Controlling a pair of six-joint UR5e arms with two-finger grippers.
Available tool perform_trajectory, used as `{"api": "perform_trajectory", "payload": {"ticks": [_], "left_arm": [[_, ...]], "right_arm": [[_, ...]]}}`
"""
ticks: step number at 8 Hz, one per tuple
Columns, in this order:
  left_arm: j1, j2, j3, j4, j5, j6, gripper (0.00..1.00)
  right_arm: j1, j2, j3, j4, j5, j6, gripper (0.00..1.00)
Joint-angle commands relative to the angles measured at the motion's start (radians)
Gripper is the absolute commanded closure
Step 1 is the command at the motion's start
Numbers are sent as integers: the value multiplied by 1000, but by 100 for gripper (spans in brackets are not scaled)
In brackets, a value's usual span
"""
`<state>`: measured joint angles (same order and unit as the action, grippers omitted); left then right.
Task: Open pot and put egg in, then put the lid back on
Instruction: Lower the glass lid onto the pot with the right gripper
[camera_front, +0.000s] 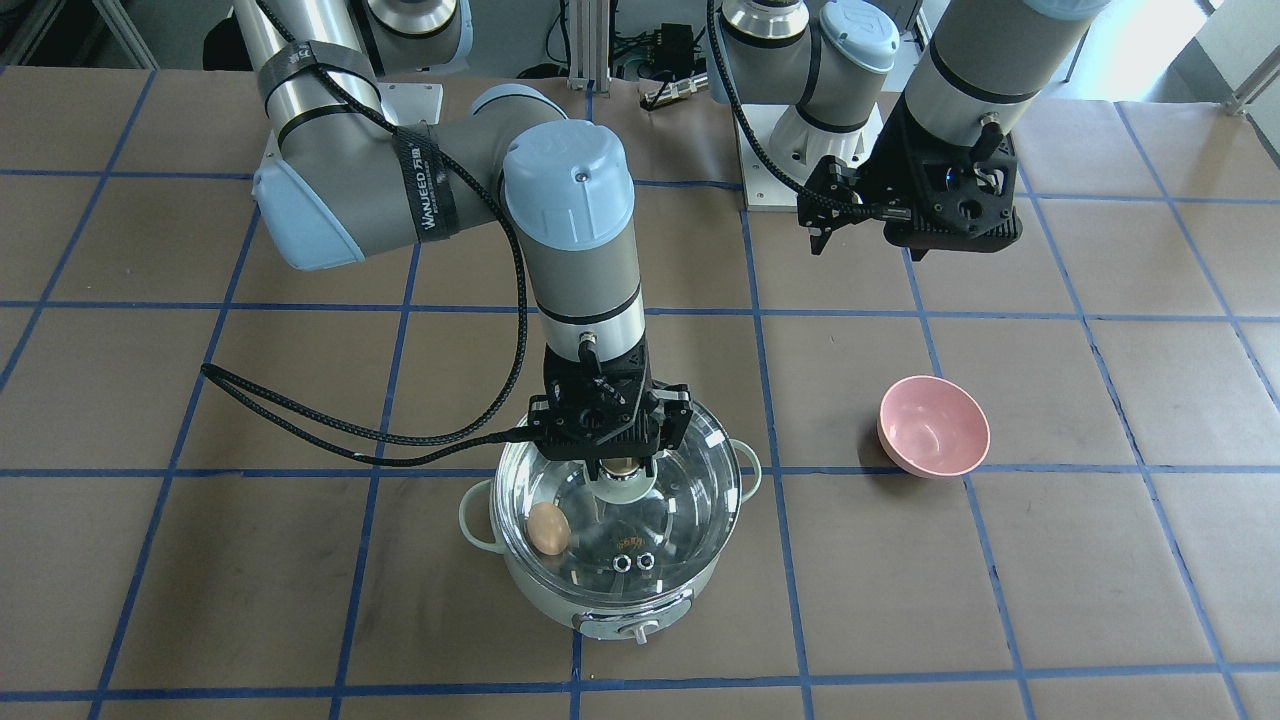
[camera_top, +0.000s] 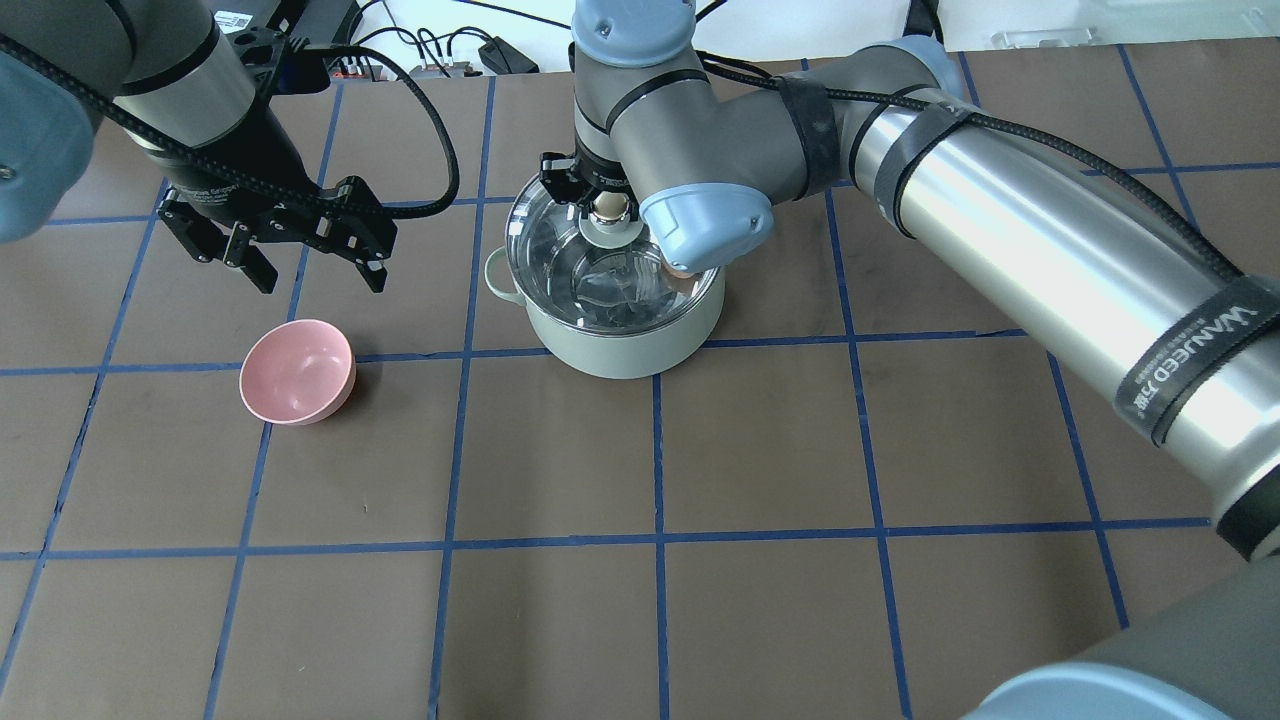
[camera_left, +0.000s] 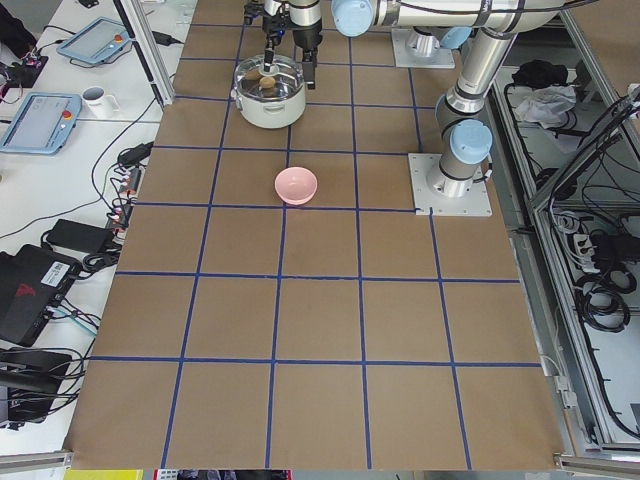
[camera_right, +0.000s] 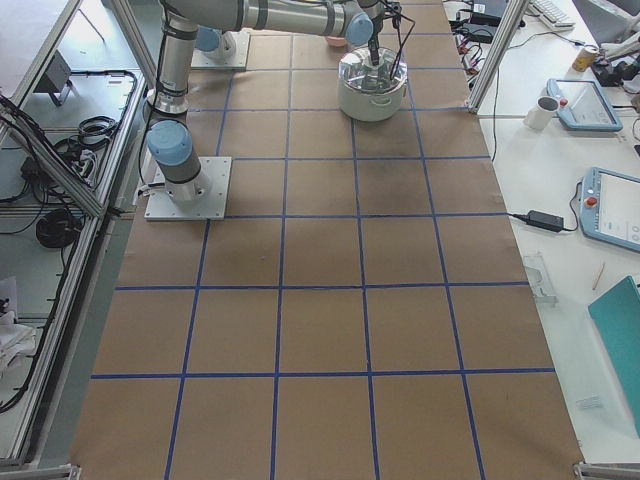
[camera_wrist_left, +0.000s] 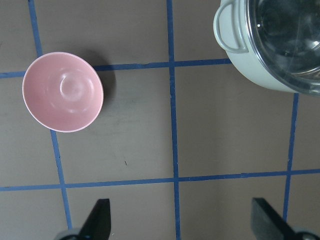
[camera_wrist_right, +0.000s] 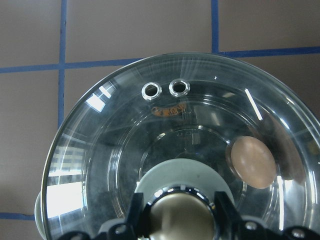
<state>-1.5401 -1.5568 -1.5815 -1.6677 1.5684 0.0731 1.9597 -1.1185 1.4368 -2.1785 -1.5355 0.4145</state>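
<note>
Exterior front-facing checked first. Found lid (camera_front: 682, 498) over pot (camera_front: 540, 592) mouth, with its knob (camera_top: 610, 206) pinched by right gripper (camera_front: 622, 466). Could not tell whether fully seated on pot rim. Saw egg (camera_front: 548, 528) inside pot through the glass, close to pot wall. Logged left gripper (camera_top: 322, 281) spread wide, gripping nothing, hovering well apart from pot. Noted bowl (camera_top: 297, 371) apart from pot, on that same side.

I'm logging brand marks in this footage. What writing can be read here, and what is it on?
"WANJEED": on the black strap around the right arm; the characters after it and the small print under it are too small to read.
Orange mark on the glass lid: blurred, not readable.
No other writing can be made out.
</note>
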Motion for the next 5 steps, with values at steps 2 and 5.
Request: {"api": "perform_trajectory", "payload": {"ticks": [2, 5], "left_arm": [[0, 0, 2, 0, -4, 1, 0], [0, 0, 2, 0, -4, 1, 0]], "right_arm": [[-1, -1, 10, 2, 0, 15, 88], [1, 0, 10, 2, 0, 17, 80]]}}
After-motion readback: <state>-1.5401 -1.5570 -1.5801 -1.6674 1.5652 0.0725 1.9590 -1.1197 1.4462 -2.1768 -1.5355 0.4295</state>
